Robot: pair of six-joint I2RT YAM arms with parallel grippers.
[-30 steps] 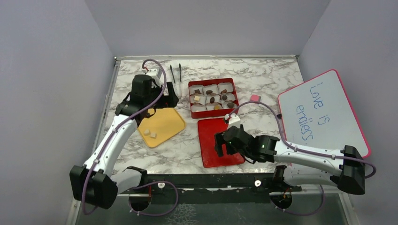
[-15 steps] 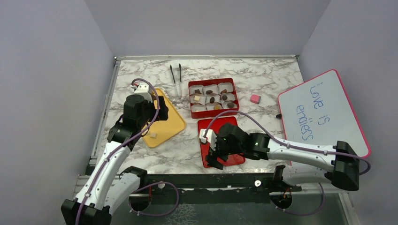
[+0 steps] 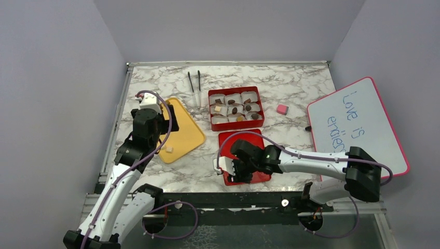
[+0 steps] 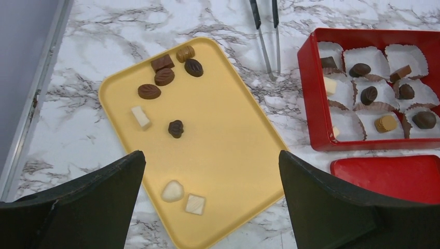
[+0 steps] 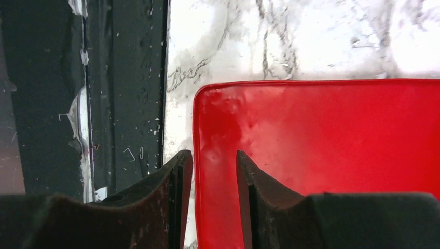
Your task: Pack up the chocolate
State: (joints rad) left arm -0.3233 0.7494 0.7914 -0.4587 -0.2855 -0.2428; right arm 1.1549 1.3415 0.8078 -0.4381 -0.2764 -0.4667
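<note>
The left gripper hung wide open and held nothing. Below it lay a smooth yellow tray with rounded corners. Loose chocolate sat on this tray. Two pale pieces lay closest to the fingers. A knobbly dark piece and a white bar lay further out, and brown leaf-shaped ovals, a brown square and a ridged tan barrel lay at the tray's far end.

Ahead and to the right of that gripper stood a red box. Its crimped white paper cups held dark rounds, pale pieces, a caramel bar and a ridged tan disc. Black tongs lay between the tray and the box on the marble-patterned table.

The right gripper straddled the near corner of a glossy flat red lid, with one finger outside the rim and one over it. The gap was narrow, and whether the fingers pinched the rim could not be told.

Far to its right, a pink-framed whiteboard read "Love is endless". A small pink block lay between the whiteboard and the box.
</note>
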